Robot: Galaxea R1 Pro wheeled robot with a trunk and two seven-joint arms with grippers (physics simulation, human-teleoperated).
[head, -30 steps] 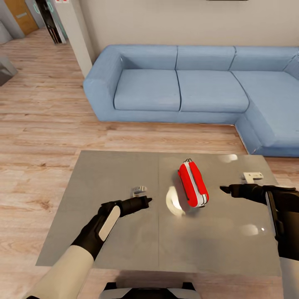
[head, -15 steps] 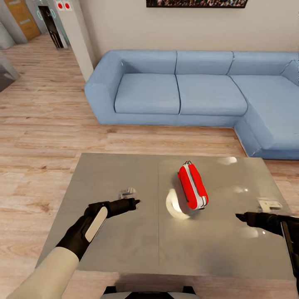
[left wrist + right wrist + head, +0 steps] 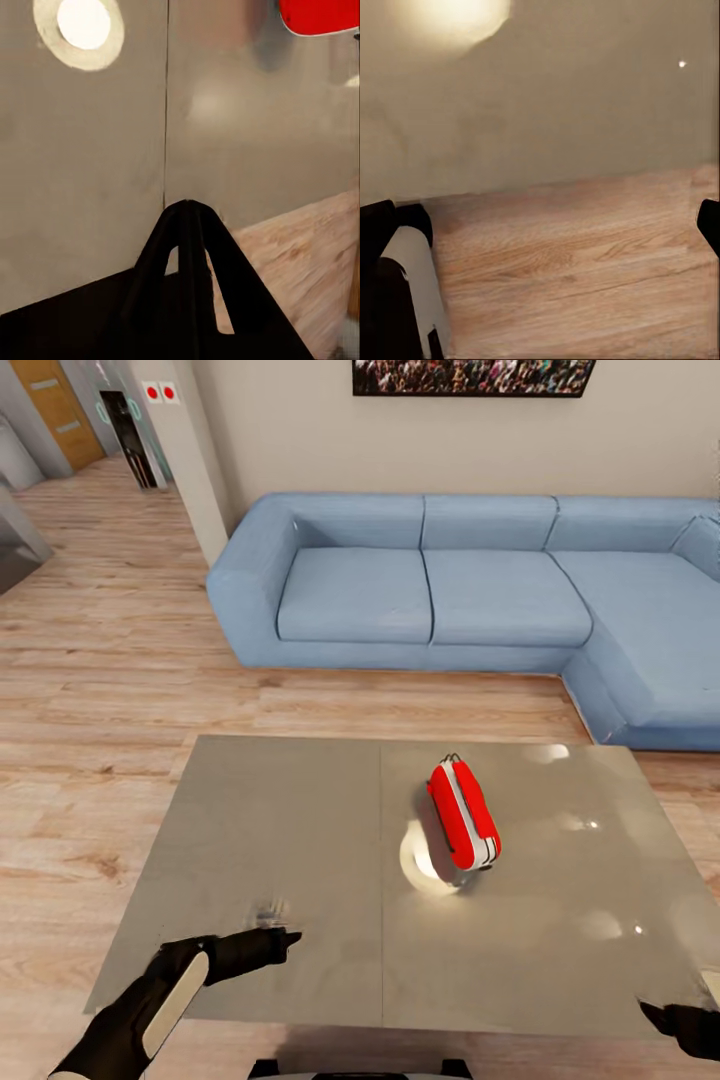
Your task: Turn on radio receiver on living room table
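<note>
The large low desk with the glossy grey top (image 3: 300, 840) sits in front of the blue L-shaped sofa (image 3: 450, 580) on the light wood plank floor (image 3: 120, 660), and the small red rounded radio with the white edge band (image 3: 464, 814) stands on edge right of the desk's middle, narrow side towards you — its dial does not show from the head camera. That is your main risk: standing on edge, it will likely topple or skid if you push it from the side, and a blind reach may miss the switch altogether. The bright glare patch (image 3: 425, 857) just beside it could also fool you about where its base meets the desk.

Both arms sit low and well short of the radio. Your left gripper (image 3: 280, 937) hovers over the near left edge of the desk, its fingers (image 3: 184, 225) pressed together with nothing between them. Your right gripper (image 3: 665, 1015) is at the near right corner, mostly cut off; the wrist camera looks down past the desk edge, and its fingers (image 3: 382, 225) stand wide apart, holding nothing. From there either arm has a long reach — approach slowly.
</note>
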